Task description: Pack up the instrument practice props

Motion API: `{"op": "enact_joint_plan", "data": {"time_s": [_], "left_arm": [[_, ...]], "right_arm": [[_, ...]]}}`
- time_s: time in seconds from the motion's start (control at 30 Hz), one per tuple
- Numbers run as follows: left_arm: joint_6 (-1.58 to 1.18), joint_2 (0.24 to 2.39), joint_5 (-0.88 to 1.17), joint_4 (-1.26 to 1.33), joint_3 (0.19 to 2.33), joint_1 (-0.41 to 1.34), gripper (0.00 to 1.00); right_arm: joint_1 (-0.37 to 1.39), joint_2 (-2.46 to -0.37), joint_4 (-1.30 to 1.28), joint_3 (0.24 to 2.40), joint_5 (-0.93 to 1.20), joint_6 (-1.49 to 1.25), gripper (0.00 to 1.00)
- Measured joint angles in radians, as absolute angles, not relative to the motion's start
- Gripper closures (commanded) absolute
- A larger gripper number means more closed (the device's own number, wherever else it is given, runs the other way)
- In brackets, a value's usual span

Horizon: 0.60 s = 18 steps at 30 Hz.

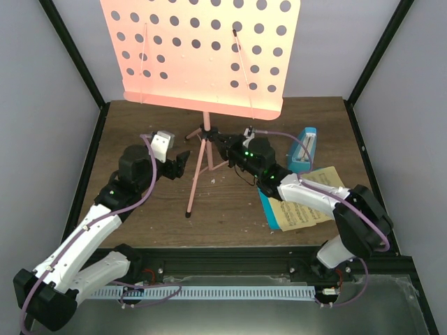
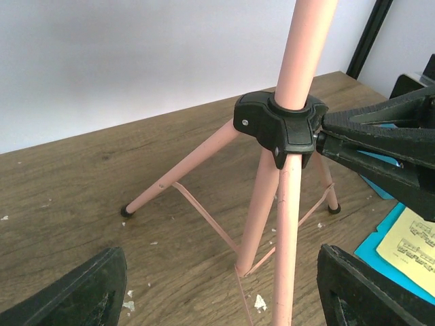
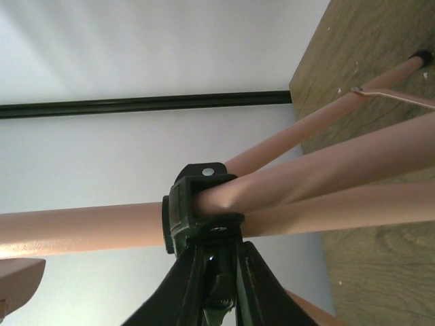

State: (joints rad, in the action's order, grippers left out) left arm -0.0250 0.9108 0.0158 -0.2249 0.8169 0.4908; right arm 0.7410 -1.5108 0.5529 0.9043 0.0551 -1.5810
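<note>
Music stand (image 1: 202, 49) on white-walled wooden table (image 1: 230, 209); right claw (image 1: 218, 139) pinches its hub (image 2: 279, 125), left claw (image 1: 180, 164) open, empty

music stand (image 1: 202, 49) desk cut off high above the right gripper (image 1: 218, 139), music sheets (image 1: 307, 213) half hidden under that arm, notes unreadably small, left gripper (image 2: 221, 252) fingers (image 2: 81, 292) cropped below

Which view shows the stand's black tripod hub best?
Left wrist: the tripod hub shows whole, legs splaying below, right tool pinching its side. Right wrist sees it close, partly behind its own fingers. Top external shows it small, below the desk.
</note>
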Motion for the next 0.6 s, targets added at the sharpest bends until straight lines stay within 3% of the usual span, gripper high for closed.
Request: {"op": "enact_joint_plan", "data": {"time_s": [0.2, 0.33, 0.6], "left_arm": [[-0.025, 0.909, 0.016, -0.225, 0.817, 0.491, 0.22], [-0.025, 0.907, 0.016, -0.225, 0.817, 0.491, 0.22], [-0.025, 0.907, 0.016, -0.225, 0.817, 0.491, 0.22]], "right_arm": [[0.741, -1.512, 0.563, 0.901, 0.059, -1.586, 0.86], [0.741, -1.512, 0.573, 0.897, 0.056, -1.554, 0.95], [0.741, -1.512, 0.682, 0.843, 0.041, -1.301, 0.99]]}}
